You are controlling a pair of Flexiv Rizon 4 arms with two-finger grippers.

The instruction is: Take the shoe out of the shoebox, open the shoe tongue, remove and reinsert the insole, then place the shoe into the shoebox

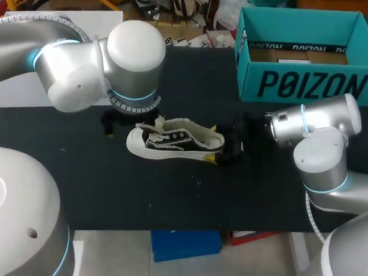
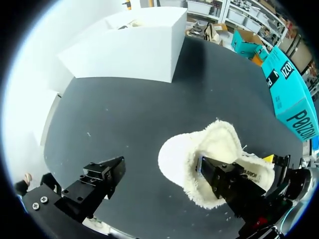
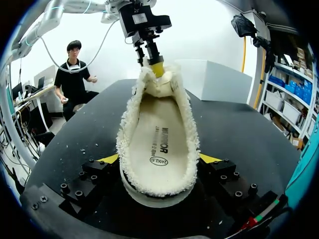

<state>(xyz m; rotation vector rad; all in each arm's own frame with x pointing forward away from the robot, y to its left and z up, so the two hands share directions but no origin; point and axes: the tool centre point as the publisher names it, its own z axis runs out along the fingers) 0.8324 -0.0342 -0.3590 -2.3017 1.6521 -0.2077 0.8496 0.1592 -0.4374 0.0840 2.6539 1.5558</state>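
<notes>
A black low shoe (image 1: 175, 140) with a white sole and fleecy lining lies on its sole mid-table. Its cream insole (image 3: 159, 144) rests inside. My right gripper (image 1: 220, 144) is shut on the heel, a yellow tip (image 3: 209, 158) pressing each side. My left gripper (image 1: 132, 125) hangs wide open over the toe end (image 2: 174, 159). One of its fingers (image 2: 229, 184) is down in the fleecy opening by the tongue, and the other finger (image 2: 99, 179) is clear of the shoe above the table. The teal shoebox (image 1: 306, 58) stands open at the back right.
A white box (image 2: 134, 45) sits at the table's back left. The black tabletop (image 1: 108, 190) stretches bare in front of the shoe. Small white fluff specks (image 3: 75, 149) lie scattered on it.
</notes>
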